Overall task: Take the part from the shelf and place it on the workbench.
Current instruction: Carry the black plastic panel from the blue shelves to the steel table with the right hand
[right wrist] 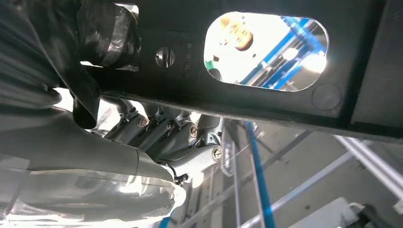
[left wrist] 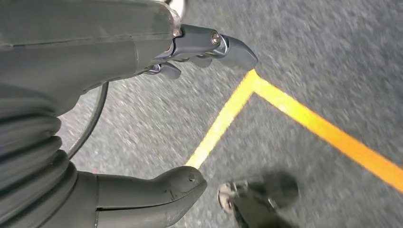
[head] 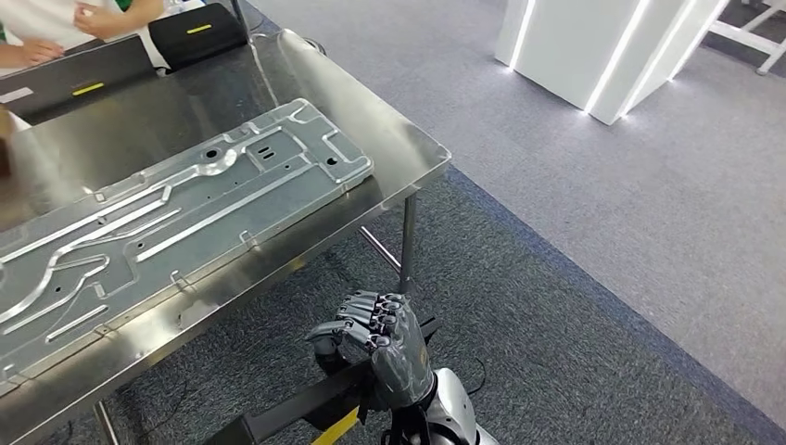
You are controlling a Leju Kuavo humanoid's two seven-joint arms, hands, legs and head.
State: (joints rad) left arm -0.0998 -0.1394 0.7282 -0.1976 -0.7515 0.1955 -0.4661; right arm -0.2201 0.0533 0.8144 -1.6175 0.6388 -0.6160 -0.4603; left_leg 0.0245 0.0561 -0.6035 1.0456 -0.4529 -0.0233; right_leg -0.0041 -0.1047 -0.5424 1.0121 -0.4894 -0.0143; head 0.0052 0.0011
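Right hand (head: 375, 338) has its fingers curled tight on nothing; across its wrist lies the dark part (head: 297, 413), which hangs low in front of the workbench (head: 408, 139), below its near edge and close to its leg (head: 407, 241). My worry is the lift. Coming up from under that edge, the long part could strike the rim or the leg and twist on the wrist. A big stamped metal panel (head: 185, 213) covers most of the bench top, so I judge the free room to be narrow; setting down partly on the panel could leave the part rocking. A person's hands (head: 102, 19) are at the far side of the bench, too.

From the right wrist I see what the head camera misses: the fingers (right wrist: 161, 130) curl behind the part, beside an oval cut-out (right wrist: 266, 50). The left wrist camera shows my left hand (left wrist: 85, 52) spread and holding nothing, above floor tape (left wrist: 304, 116).
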